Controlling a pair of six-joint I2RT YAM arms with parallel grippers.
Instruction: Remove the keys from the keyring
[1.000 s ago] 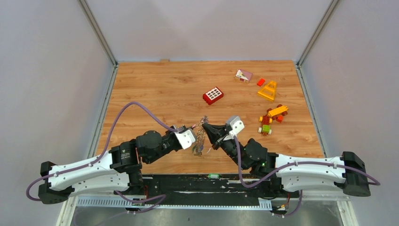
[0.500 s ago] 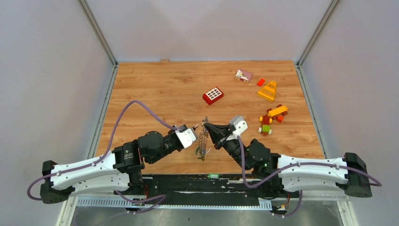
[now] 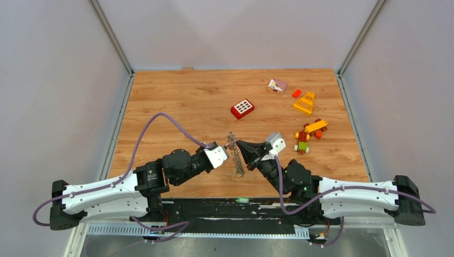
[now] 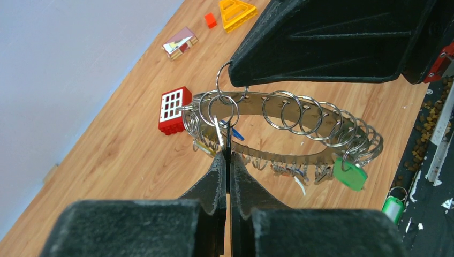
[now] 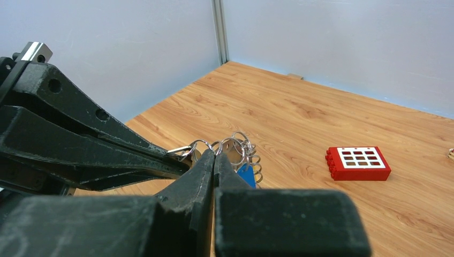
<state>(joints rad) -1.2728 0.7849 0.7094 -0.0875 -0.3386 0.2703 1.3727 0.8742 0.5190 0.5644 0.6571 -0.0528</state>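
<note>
The keyring (image 4: 300,115) hangs in the air between the two arms, above the near middle of the table (image 3: 176,107) and nearer than the red brick (image 4: 173,110). It touches nothing but the grippers. It is a flat, stiff metal band punched with holes. Each hole carries a small split ring (image 4: 281,110), and the keys (image 4: 289,168) and a green tag (image 4: 350,174) dangle below. The left gripper (image 4: 227,160) has its jaws pressed fully together on a thin silver piece hanging from the left end of the band. That piece looks like one of the keys, though the pinch point is too small to be sure. The right gripper (image 5: 214,158) is likewise clamped tight, its tips nipping a split ring at the top of the same end. The band itself should stay rigid and will not crush, but the whole bunch is probably fairly heavy for such narrow tips. The polished metal is slippery, and the loose keys will likely swing and rattle with any tug. The best hold is probably flat across a key's blade or head, where the pads get a broad face. The other arm would then brace the band or the ring right beside that key. Round wire in a fingertip pinch can roll out easily.
</note>
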